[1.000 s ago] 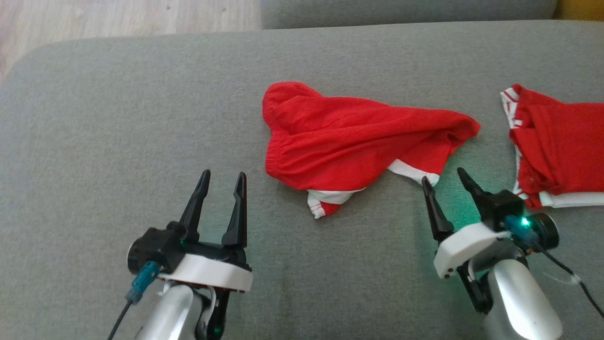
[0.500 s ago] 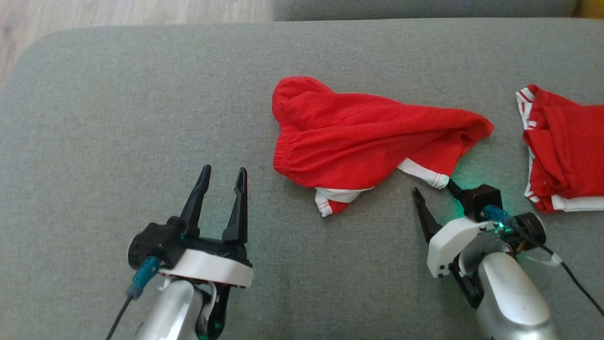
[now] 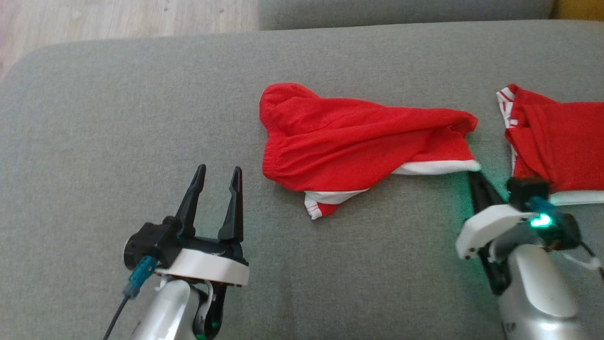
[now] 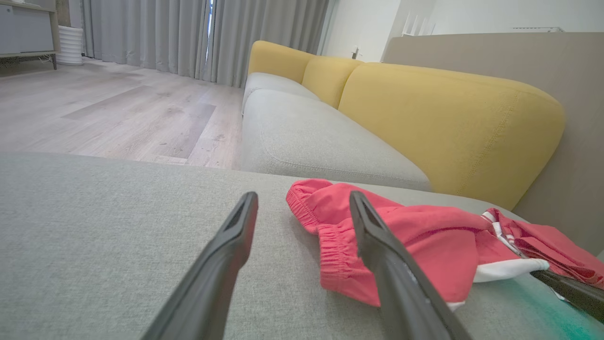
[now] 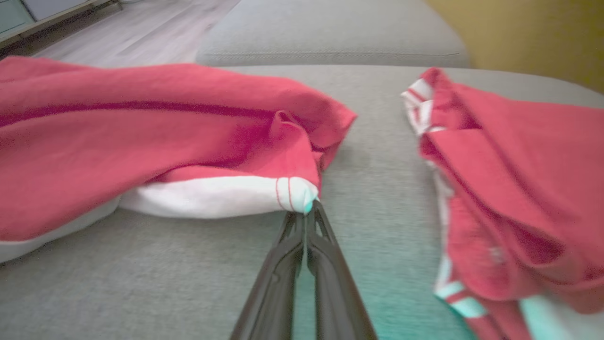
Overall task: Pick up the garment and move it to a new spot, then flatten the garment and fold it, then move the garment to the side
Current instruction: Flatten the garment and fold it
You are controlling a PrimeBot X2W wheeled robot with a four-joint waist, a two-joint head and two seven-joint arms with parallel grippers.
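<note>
Since the R gripper (image 3: pixel 473 175) is pinched shut on just the white hem corner (image 5: pixel 292 191) of the shorts (image 3: pixel 349 137), the bite looks thin & could slip. Shorts lie crumpled mid-way across the cushion (image 3: pixel 118 118), toward its back; another red garment (image 3: pixel 557 141) sits at cushion's right edge, apart from them. L gripper (image 3: pixel 219 168) hangs over cushion's front-left w/ fingers spread, holding nothing. Fabric reads light, soft, floppy: it'll drape & drag, not lift as one. Prob better holds: elastic waistband (image 4: pixel 330 245) nearer cushion's left, plus a deeper bite of hem.
</note>
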